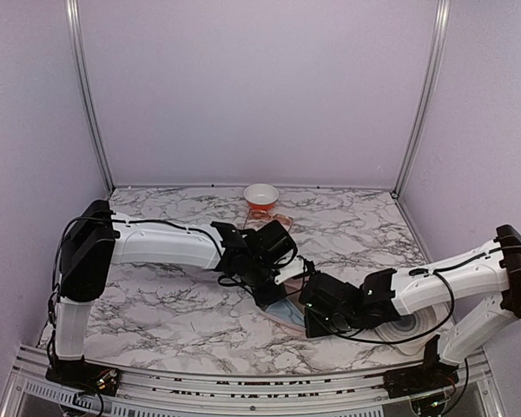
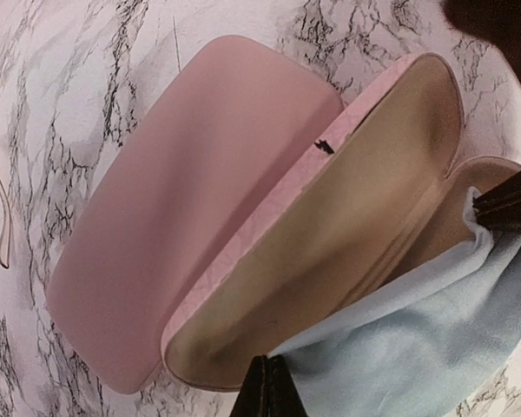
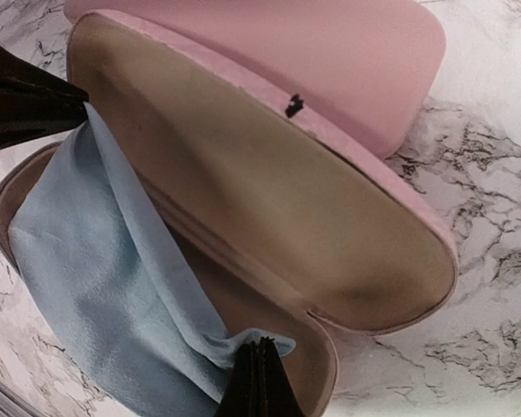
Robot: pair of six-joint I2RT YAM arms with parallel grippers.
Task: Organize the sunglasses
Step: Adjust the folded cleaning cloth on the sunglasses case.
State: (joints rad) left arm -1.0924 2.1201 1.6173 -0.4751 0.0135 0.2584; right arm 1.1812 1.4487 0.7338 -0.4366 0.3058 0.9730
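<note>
One open case [image 3: 269, 200] | blue cloth [image 3: 113, 295] inside (left tool [image 2: 267, 393], right tool [image 3: 256, 384] pinching)

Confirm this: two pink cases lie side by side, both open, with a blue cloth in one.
Not both. Only one pink case is open, the one with the blue cloth in it; the other case beside it is closed. The left wrist view shows this plainly.
</note>
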